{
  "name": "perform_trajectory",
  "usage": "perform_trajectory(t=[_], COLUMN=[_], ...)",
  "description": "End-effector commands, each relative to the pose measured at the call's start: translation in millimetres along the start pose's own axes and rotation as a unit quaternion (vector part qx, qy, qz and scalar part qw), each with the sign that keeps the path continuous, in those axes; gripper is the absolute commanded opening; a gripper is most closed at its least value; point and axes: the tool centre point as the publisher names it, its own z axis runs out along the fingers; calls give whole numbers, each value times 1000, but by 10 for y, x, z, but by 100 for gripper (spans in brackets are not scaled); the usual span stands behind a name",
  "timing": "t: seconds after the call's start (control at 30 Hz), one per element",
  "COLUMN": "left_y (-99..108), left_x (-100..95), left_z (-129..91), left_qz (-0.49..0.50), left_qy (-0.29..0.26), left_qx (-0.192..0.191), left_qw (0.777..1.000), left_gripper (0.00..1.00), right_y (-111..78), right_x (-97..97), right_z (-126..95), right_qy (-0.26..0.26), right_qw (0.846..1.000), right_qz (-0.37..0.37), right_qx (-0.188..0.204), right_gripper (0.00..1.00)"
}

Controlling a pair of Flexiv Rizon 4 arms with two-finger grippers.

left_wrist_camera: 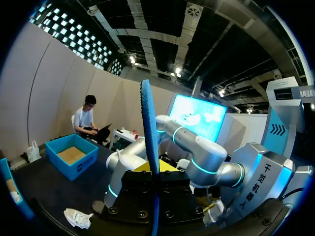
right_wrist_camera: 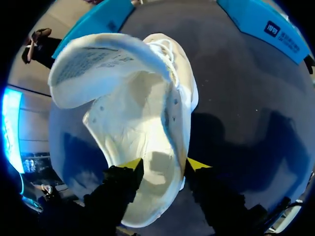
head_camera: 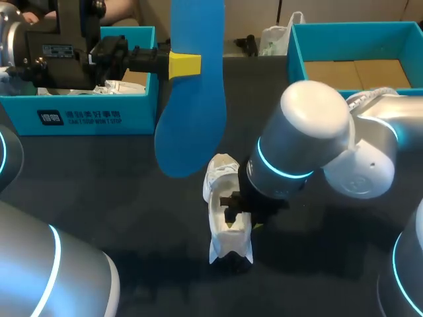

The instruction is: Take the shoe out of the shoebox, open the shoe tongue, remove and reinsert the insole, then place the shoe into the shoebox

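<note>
My left gripper (head_camera: 185, 65) is held high over the table, shut on a long blue insole (head_camera: 192, 112) that hangs down from it. In the left wrist view the insole (left_wrist_camera: 150, 137) stands edge-on between that gripper's (left_wrist_camera: 151, 169) fingers. A white shoe (head_camera: 228, 211) lies on the dark table, its tongue folded open (right_wrist_camera: 93, 64). My right gripper (right_wrist_camera: 165, 166) is down at the shoe's (right_wrist_camera: 138, 113) heel end, open, one finger inside the shoe and the other outside its side wall. The right arm's wrist hides most of that gripper (head_camera: 242, 226) from above.
A blue shoebox (head_camera: 86, 115) with white paper inside stands at the back left under the left arm. A second blue box (head_camera: 295, 56) with a cardboard floor stands at the back right. A white bag (head_camera: 274, 39) lies between them at the table's far edge.
</note>
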Motion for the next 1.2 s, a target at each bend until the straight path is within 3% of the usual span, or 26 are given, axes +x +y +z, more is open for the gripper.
perform_trajectory(t=[0.03,0.13,0.6,0.7,0.83,0.93,1.0,1.2], left_y=[5,5,5,5,5,5,5,5], left_x=[-6,-6,-6,-6,-6,-6,-6,-6], left_z=[17,17,17,17,17,17,17,17], left_qz=[0,0,0,0,0,0,0,0], left_qy=[1,1,1,1,1,1,1,1], left_qx=[0,0,0,0,0,0,0,0], left_qw=[1000,1000,1000,1000,1000,1000,1000,1000], left_gripper=[0,0,0,0,0,0,0,0], right_y=[-4,28,28,119,232,309,371,371], right_x=[-125,-180,-180,-165,-220,-269,-311,-311], right_z=[-361,-574,-574,-779,-1132,-1297,-1360,-1360], right_qy=[2,7,7,51,88,147,229,229], right_qw=[1000,1000,1000,997,992,985,970,970], right_qz=[-9,-22,-22,-10,-7,-10,1,1], right_qx=[6,3,3,-57,-90,-91,-80,-80], right_gripper=[100,100,100,100,100,100,100,100])
